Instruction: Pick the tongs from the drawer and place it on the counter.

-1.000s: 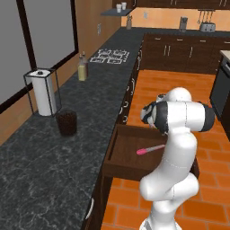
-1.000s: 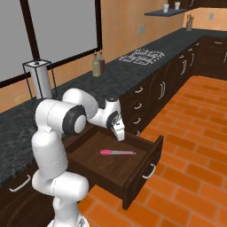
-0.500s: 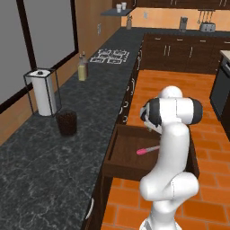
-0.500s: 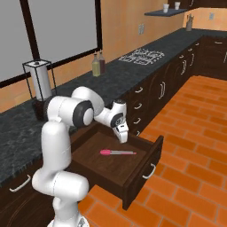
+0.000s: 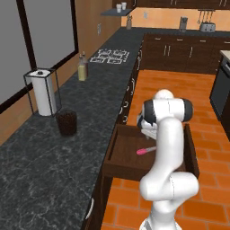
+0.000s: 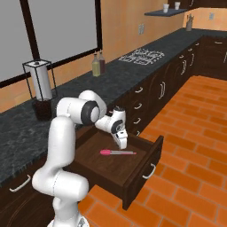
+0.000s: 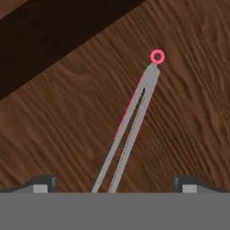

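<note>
You'll find the tongs (image 6: 118,153) lying flat on the floor of the pulled-out drawer (image 6: 142,167), below the edge of the counter (image 5: 54,152), pink end toward the cabinets. Your gripper (image 6: 123,142) hangs inside the drawer just above their grey end, not touching. In the hand view its fingertips (image 7: 42,183) stand wide apart, the tongs (image 7: 133,121) running between them.

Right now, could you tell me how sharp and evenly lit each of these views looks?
Left base view: soft, even light, the tongs a small pink blur. Right base view: the drawer interior dim. Hand view: sharpest, a dark shadowed band at upper left.
</note>
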{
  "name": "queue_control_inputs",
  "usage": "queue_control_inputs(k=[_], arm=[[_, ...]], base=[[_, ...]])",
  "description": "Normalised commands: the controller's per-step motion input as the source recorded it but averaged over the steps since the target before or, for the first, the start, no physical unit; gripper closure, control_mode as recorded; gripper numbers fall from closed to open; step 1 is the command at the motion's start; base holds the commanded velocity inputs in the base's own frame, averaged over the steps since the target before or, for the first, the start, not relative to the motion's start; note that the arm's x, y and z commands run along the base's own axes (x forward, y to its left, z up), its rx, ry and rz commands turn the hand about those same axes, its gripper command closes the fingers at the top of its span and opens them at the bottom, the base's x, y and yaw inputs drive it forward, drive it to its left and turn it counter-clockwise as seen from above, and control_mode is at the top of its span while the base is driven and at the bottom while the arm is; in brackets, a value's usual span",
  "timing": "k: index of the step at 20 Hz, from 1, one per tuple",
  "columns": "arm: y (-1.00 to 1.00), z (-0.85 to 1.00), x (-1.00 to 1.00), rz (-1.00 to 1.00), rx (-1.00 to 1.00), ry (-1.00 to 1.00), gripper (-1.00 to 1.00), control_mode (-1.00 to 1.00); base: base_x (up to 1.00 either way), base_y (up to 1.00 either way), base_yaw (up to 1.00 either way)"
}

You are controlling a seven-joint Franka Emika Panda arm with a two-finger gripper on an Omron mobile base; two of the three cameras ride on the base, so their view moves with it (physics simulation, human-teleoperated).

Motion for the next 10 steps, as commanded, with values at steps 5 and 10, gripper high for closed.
queue_control_inputs(k=[5, 10], arm=[[0.01, -0.7, 0.0, 0.0, 0.0, -0.07, -1.0, -1.0], [0.03, -0.57, 0.0, 0.0, 0.0, -0.03, -1.0, -1.0]], base=[[0.0, 0.0, 0.0], [0.0, 0.0, 0.0]])
